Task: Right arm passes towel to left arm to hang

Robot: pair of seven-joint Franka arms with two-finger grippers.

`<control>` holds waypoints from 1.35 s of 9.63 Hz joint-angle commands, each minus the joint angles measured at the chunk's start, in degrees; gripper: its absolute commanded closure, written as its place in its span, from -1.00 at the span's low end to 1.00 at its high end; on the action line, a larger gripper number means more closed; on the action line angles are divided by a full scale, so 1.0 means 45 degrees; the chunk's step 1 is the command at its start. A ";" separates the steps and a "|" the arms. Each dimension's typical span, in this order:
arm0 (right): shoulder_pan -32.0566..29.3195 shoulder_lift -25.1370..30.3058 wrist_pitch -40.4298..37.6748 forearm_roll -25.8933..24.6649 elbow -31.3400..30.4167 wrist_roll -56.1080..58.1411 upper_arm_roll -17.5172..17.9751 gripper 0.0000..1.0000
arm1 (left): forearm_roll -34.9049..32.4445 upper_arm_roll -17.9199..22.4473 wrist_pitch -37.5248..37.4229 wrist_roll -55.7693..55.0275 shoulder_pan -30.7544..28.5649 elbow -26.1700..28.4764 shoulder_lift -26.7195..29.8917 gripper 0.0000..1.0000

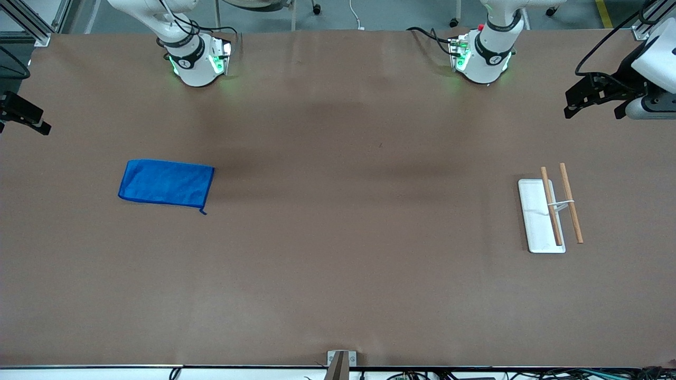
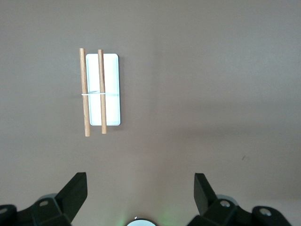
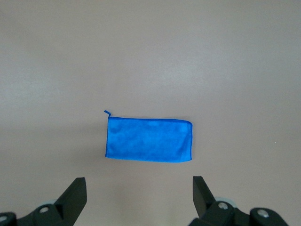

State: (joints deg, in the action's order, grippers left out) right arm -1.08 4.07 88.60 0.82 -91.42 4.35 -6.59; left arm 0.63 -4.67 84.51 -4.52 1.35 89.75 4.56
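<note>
Nearest the front camera on the table [image 1: 338,295] stands one towel rack [image 1: 549,214], toward the left arm's end: a white rectangular base [image 1: 536,221] carrying two wooden rods [image 1: 571,210] that lie parallel and are joined near mid-length by one thin white cross-piece. One rod lies over the base, the other just beside it, over the table.

Left gripper [image 2: 141,188]: raised above the table at the left arm's end, at the edge of the front view [image 1: 597,97]. Its two black fingers [image 2: 75,188] are spread wide apart and grasp nothing. The left wrist view looks down on the rack [image 2: 101,92], which lies well apart from the fingers.

Right gripper [image 3: 139,190]: raised above the table at the right arm's end, only partly visible in the front view [image 1: 24,113]. Its two fingers [image 3: 75,190] are likewise spread wide and grasp nothing.

One towel [image 1: 166,182] lies flat on the table toward the right arm's end, well apart from the rack. It is a bright blue rectangle with one small loop [image 1: 202,211] projecting from the corner nearest the front camera. In the right wrist view the towel [image 3: 148,140] lies on the table below the gripper, clear of both fingers, with the loop [image 3: 107,112] at one corner.

Two arm bases [image 1: 198,58] stand along the table edge farthest from the front camera, each showing green lights.
</note>
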 commanded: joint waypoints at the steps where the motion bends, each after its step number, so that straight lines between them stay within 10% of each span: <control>1: -0.0093 0.0229 0.0154 -0.0123 -0.0329 0.0146 0.0059 -0.99 | -0.0217 -0.0037 -0.0342 -0.0090 0.0013 0.0036 -0.0194 -1.00; 7: -0.0112 0.0131 0.0425 -0.0258 -0.0717 0.0166 0.0039 -0.90 | -0.0217 -0.0056 -0.0264 -0.0129 0.0013 -0.0022 -0.0349 -1.00; 13: -0.1030 0.0131 0.5630 -0.0298 -0.6158 0.0654 0.0020 -0.92 | -0.0198 -0.0056 -0.0147 -0.0090 0.0013 -0.0041 -0.0563 -1.00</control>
State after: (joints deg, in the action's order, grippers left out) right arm -5.20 2.93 108.27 0.53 -111.97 6.94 -7.10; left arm 0.62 -4.67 84.17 -4.60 1.37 89.50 3.94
